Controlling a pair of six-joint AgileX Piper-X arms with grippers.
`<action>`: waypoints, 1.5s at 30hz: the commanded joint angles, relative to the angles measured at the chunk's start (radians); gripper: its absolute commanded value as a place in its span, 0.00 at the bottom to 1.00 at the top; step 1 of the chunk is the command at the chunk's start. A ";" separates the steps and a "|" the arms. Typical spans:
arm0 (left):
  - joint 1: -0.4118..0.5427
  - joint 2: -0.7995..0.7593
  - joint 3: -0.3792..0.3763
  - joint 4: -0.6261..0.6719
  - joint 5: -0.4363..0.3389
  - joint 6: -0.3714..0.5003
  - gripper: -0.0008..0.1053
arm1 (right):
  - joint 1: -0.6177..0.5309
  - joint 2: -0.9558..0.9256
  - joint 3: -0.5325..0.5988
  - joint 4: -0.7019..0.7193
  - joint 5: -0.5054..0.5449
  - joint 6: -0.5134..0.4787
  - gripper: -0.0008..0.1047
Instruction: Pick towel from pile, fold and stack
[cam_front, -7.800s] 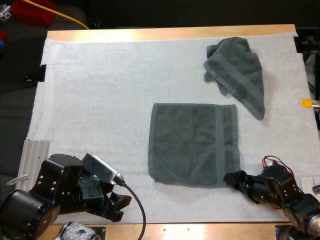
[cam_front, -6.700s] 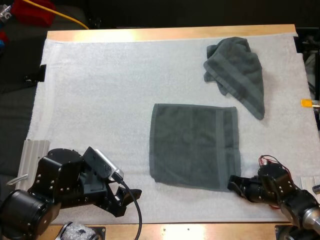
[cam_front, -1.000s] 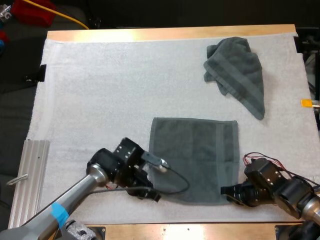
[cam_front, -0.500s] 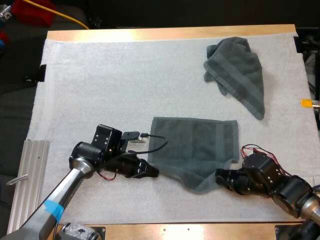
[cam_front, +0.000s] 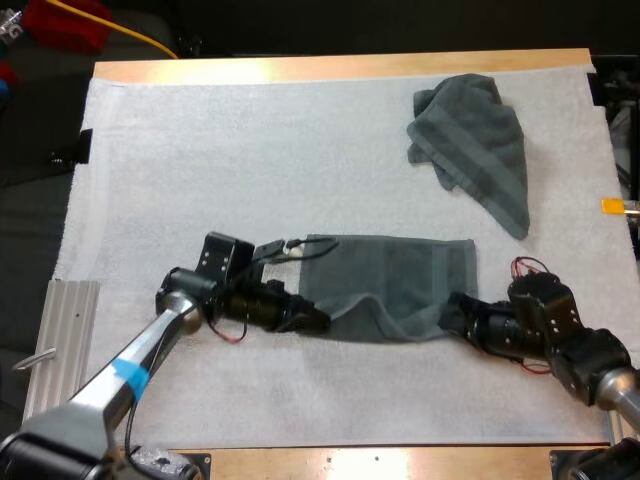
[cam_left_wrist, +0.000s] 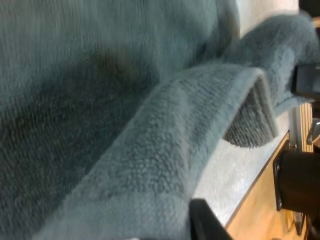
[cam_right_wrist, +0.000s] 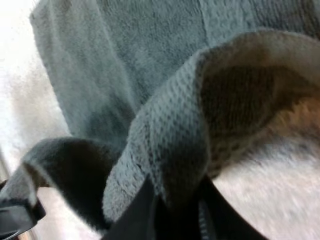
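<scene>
Farther up white mat (cam_front: 250, 150), towel (cam_front: 400, 280) edge pinched by left gripper (cam_front: 318, 320), right gripper (cam_front: 452, 312).

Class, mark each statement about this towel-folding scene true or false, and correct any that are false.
1. The left gripper is shut on the near edge of the held towel. True.
2. The right gripper is open and clear of the held towel. False: it is also shut on that towel's near edge, at the opposite end from the left gripper.
3. The crumpled towel lies towards the far right of the white mat, apart from both grippers. True.
4. The crumpled towel lies on top of the held towel. False: the two lie apart, with bare mat between them.
</scene>
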 joint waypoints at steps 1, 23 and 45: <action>0.001 0.010 -0.017 -0.015 0.016 -0.003 0.01 | -0.013 0.012 -0.008 -0.022 -0.017 -0.005 0.08; 0.059 0.093 -0.109 -0.119 -0.087 -0.003 0.01 | -0.118 0.179 -0.008 -0.243 -0.044 0.045 0.08; 0.059 0.164 -0.109 -0.192 -0.017 -0.004 0.69 | -0.118 0.184 -0.008 -0.312 0.044 0.063 0.46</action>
